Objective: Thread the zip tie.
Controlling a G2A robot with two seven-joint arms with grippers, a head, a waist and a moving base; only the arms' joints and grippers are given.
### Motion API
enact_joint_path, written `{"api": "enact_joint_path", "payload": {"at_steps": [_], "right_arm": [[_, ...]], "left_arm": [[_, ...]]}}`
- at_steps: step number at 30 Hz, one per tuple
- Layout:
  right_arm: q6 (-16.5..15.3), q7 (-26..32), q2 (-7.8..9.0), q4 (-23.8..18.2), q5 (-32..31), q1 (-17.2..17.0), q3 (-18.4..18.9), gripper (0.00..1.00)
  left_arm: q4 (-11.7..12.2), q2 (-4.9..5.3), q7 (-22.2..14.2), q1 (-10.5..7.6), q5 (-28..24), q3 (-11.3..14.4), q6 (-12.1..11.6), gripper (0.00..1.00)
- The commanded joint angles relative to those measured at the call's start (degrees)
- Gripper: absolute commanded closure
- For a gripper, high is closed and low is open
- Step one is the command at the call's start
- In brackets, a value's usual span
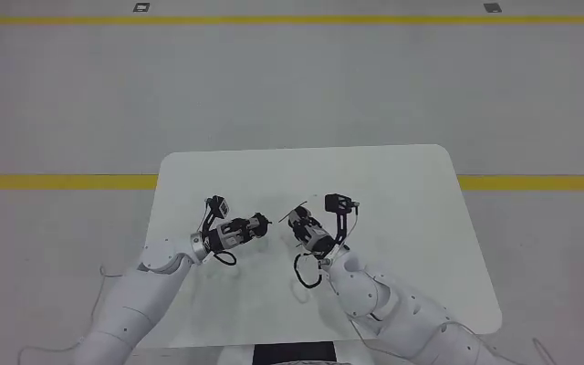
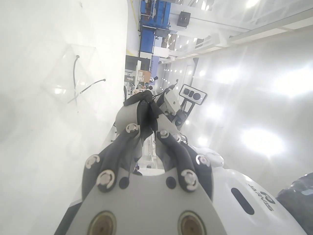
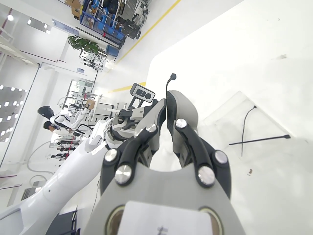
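Over white worktop point(image 1: 401, 182): two tools, tips near each other
Right tool point(image 3: 166, 100): pinching one thin black plastic zip tie point(image 3: 171, 78), head protruding
Left tool point(image 2: 146, 97): pressed together; contents unclear
Clear shallow tray point(image 3: 227, 107): two more black zip ties point(image 3: 245, 123), crossed

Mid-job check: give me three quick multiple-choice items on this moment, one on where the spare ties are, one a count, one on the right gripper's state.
1. The loose zip ties lie:
A) on the floor
B) on the table, crossing each other
C) hanging off the table's edge

2. How many loose ties are there?
A) one
B) two
C) four

3. The right gripper is:
A) wide open
B) shut on nothing
C) shut on a zip tie

Answers:
1 B, they form an X on the white top.
2 B, two black strips show there.
3 C, the tie's head sticks out past the closed fingertips.
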Motion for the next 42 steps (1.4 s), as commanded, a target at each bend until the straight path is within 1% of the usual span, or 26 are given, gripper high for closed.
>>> {"api": "enact_joint_path", "payload": {"at_steps": [1, 3, 10, 14, 21, 32, 42], "right_arm": [[0.15, 0.43, -0.34, 0.08, -0.17, -0.05, 0.10, 1.00], [0.34, 0.84, -0.60, 0.13, -0.51, -0.07, 0.18, 1.00], [0.34, 0.84, -0.60, 0.13, -0.51, -0.07, 0.18, 1.00], [-0.48, 1.01, -0.83, 0.25, -1.26, -0.83, 0.89, 1.00], [0.62, 1.02, -1.91, 0.44, -2.01, -1.43, 1.81, 1.00], [0.64, 2.10, -3.88, 1.74, -3.23, -1.60, 2.47, 1.00], [0.64, 3.62, -5.18, 2.05, -4.97, -2.33, 3.30, 1.00]], "left_arm": [[0.00, 0.00, 0.00, 0.00, 0.00, 0.00, 0.00, 1.00], [0.00, 0.00, 0.00, 0.00, 0.00, 0.00, 0.00, 1.00], [0.00, 0.00, 0.00, 0.00, 0.00, 0.00, 0.00, 1.00], [0.00, 0.00, 0.00, 0.00, 0.00, 0.00, 0.00, 1.00], [0.00, 0.00, 0.00, 0.00, 0.00, 0.00, 0.00, 1.00], [0.00, 0.00, 0.00, 0.00, 0.00, 0.00, 0.00, 1.00], [0.00, 0.00, 0.00, 0.00, 0.00, 0.00, 0.00, 1.00]]}}
